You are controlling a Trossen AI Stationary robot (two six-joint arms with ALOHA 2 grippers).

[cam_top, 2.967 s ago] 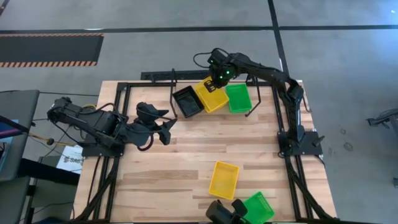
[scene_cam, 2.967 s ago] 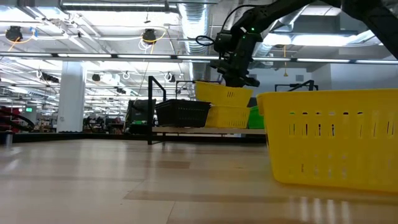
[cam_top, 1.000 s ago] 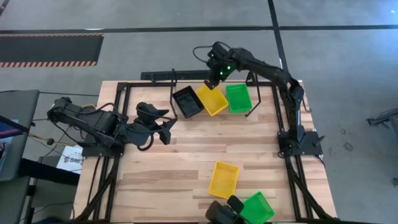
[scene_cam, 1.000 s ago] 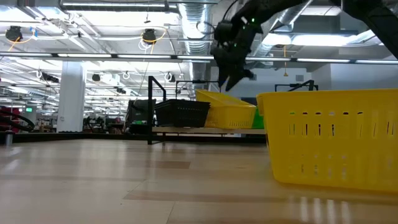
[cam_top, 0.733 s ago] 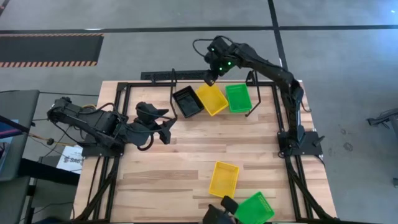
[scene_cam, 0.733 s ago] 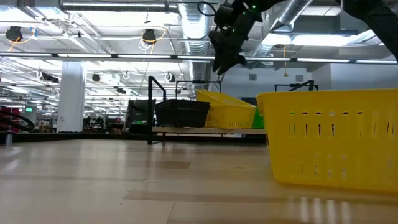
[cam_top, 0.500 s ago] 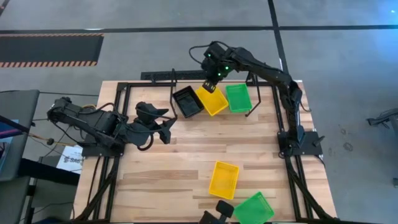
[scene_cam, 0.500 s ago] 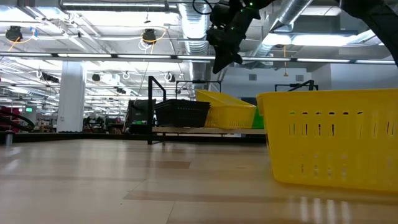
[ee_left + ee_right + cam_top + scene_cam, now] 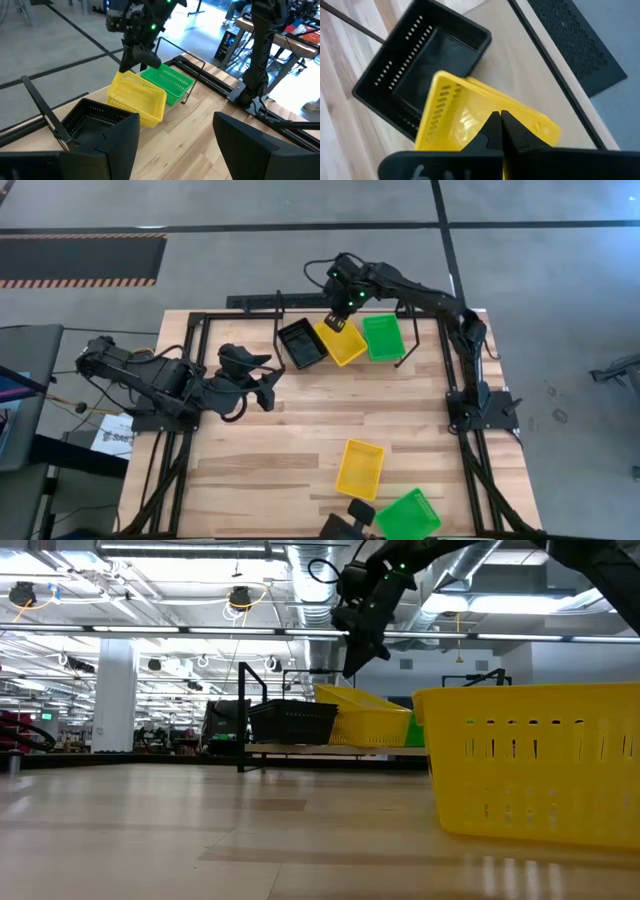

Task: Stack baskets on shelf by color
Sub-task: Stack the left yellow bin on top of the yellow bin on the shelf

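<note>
right fingers (image 9: 500, 131) pinched, above yellow basket (image 9: 341, 341) rim

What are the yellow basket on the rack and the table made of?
The yellow rectangular slotted basket on the rack looks like moulded plastic: even bright colour, thin walls pierced by neat rows of slots, slight sheen. The pale wooden table looks like butcher-block wood: long strips with grain lines, and a smooth finish that mirrors the near basket in the low view.

Right arm stretched to the far side, its tool (image 9: 337, 321) raised, pointing down, fingers pressed together; left arm folded at the left, tool (image 9: 268, 385) spread apart
</note>
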